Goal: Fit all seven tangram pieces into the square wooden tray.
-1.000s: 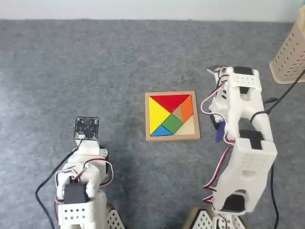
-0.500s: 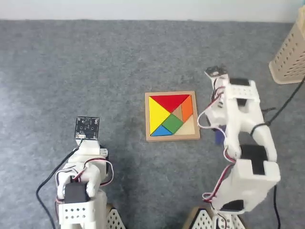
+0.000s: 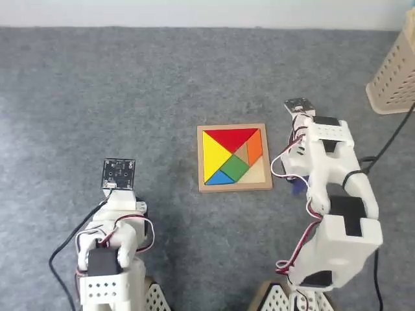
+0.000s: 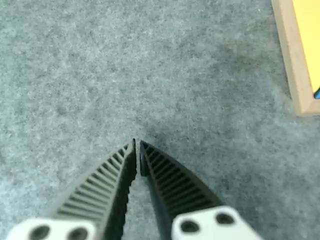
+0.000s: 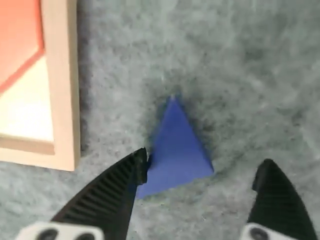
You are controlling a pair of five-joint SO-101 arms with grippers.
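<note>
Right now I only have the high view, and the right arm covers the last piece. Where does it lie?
Observer: The blue triangle lies flat on the carpet beside the tray, apart from its rim.
Operator: Is the right gripper on it?
Observer: The right gripper is open and straddles it; one fingertip is at its edge, the other is clear of it.
Operator: And the left?
Observer: The left gripper is shut, over the carpet near the tray's corner.
</note>
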